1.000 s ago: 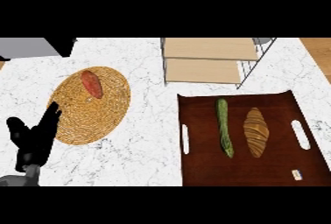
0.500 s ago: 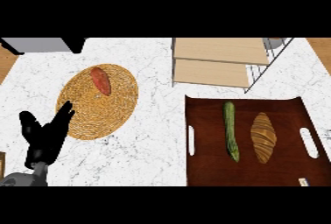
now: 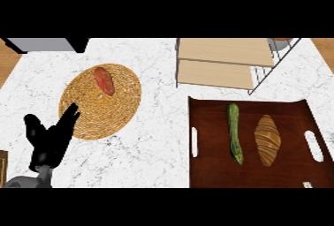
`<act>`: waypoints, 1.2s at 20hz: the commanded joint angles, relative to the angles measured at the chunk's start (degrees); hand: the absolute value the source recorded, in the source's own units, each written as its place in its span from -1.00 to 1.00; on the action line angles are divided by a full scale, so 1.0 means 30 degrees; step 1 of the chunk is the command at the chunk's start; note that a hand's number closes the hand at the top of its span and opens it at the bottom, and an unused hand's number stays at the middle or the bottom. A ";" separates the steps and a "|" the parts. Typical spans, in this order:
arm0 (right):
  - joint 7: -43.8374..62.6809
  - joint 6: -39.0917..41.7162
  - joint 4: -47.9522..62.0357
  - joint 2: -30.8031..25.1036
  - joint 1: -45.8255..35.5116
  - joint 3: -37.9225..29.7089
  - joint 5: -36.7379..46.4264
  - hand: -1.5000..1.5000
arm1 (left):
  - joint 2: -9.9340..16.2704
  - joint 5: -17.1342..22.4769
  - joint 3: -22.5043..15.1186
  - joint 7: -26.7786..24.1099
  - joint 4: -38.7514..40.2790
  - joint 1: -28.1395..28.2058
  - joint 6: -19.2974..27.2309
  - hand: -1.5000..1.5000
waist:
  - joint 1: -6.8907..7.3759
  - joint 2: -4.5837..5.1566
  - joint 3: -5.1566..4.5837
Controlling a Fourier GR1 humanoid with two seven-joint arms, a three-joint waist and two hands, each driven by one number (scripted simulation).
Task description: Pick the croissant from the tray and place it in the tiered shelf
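Inspector A: What was noted of the white marble counter [image 3: 157, 145], taking the largest items first?

Inspector B: A dark wooden tray [image 3: 209, 172] was recorded at the right, with the wooden tiered shelf [image 3: 222, 62] just beyond it, framed in wire. A round woven mat [image 3: 120, 110] was found at the left, and a reddish sweet potato [image 3: 104, 80] was laid on its far part.

Inspector A: And the task's object?

Inspector B: The croissant [image 3: 267, 140] was found lying lengthwise on the tray, close beside a long green cucumber [image 3: 235, 133] on its left. It had not been grasped.

Inspector A: The hands?

Inspector B: Only the left hand [image 3: 47, 142] was seen, at the lower left, fingers straight and slightly spread, nothing held, its fingertips over the mat's near edge. The right hand was not in view.

Inspector A: What risks were judged?

Inspector B: The cucumber could be nudged or caught in the grasp, since little gap was left between the two. The shelf's wire frame could be struck on the approach, and the croissant could be crushed if closed upon carelessly.
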 commanded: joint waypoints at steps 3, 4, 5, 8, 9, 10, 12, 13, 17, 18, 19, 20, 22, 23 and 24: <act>0.6647 -0.3274 -0.4151 -0.0806 -0.0477 0.0548 0.1006 -1.00 | -0.1130 -0.0434 -0.0565 0.0257 -0.0180 0.0610 0.0498 0.00 | 0.0212 0.0163 -0.0118; 0.7227 -0.3357 -0.3359 -0.1175 -0.1618 0.0544 0.1123 -1.00 | -0.0748 -0.0169 -0.0059 0.0286 0.1430 -0.0457 -0.0586 0.00 | 0.0181 0.0219 -0.0112; 0.8637 -0.4589 -0.5120 -0.1134 -0.1135 0.1023 0.1917 -1.00 | -0.0230 -0.0126 -0.0003 0.0255 0.0498 0.0597 -0.0700 0.00 | 0.0283 0.0186 -0.0128; 1.1005 -0.5038 -0.4680 -0.2135 -0.2776 0.1620 0.2984 -1.00 | -0.0581 -0.0307 0.0246 0.0637 0.1373 -0.0591 -0.0595 0.00 | 0.0225 0.0209 -0.0111; 1.2814 -0.5469 -0.4944 -0.3000 -0.3787 0.2186 0.3166 -1.00 | -0.1270 -0.0814 -0.0549 0.0596 0.1100 -0.0479 -0.0024 0.00 | 0.0453 0.0267 -0.0128; 1.2427 -0.5745 -0.3641 -0.2418 -0.4507 0.3126 0.4106 -1.00 | -0.1037 -0.0540 -0.0033 -0.0735 0.1688 0.0254 -0.1059 0.00 | 0.0561 0.0271 -0.0110; 1.3759 -0.6193 -0.2790 -0.1939 -0.6480 0.4970 0.4723 -1.00 | -0.1403 -0.0672 0.0026 0.0893 0.1729 -0.1552 -0.0240 0.00 | 0.0586 0.0297 -0.0094; 1.3846 -0.6294 -0.3629 -0.1375 -0.5775 0.5307 0.5577 -1.00 | -0.0630 -0.0685 0.0346 0.0266 0.0827 0.0251 -0.0854 0.00 | 0.0443 0.0187 -0.0088; 1.4988 -0.4919 -0.2811 -0.1563 -0.6694 0.6049 0.5906 -1.00 | -0.0819 -0.0440 0.1015 -0.0046 0.1424 0.0330 -0.1389 0.00 | 0.0297 0.0169 -0.0085; 1.7288 -0.4864 -0.3870 -0.2174 -0.8164 0.6177 0.5517 -1.00 | -0.1152 -0.0877 0.0366 0.1893 0.0202 -0.0782 -0.0282 0.00 | 0.0328 0.0161 -0.0086; 1.6926 -0.5575 -0.3500 -0.1292 -0.8233 0.7720 0.7290 -1.00 | -0.1248 -0.1438 0.0413 0.0726 0.1068 -0.0508 -0.0381 0.00 | 0.0351 0.0185 -0.0087; 1.6281 -0.5172 -0.2898 -0.1039 -0.8204 0.7374 0.7262 -1.00 | -0.1929 -0.1531 0.0235 0.0075 0.1869 -0.0228 -0.0579 0.00 | 0.0259 0.0183 -0.0086; 1.7131 -0.4649 -0.2483 -0.0842 -0.8843 0.7566 0.7372 -1.00 | -0.1108 -0.1140 0.0868 0.1578 0.1111 -0.0884 -0.1068 0.00 | 0.0263 0.0173 -0.0080; 1.8039 -0.4435 -0.2756 -0.1036 -0.8827 0.7669 0.7499 -1.00 | -0.1268 -0.1559 0.0865 0.0704 0.1443 -0.0461 -0.0965 0.00 | 0.0243 0.0168 -0.0085; 1.8212 -0.5124 -0.2213 -0.0355 -0.9555 0.8271 0.8317 -1.00 | -0.2319 -0.1791 0.0116 0.0599 0.0448 0.0275 -0.0292 0.00 | 0.0351 0.0168 -0.0082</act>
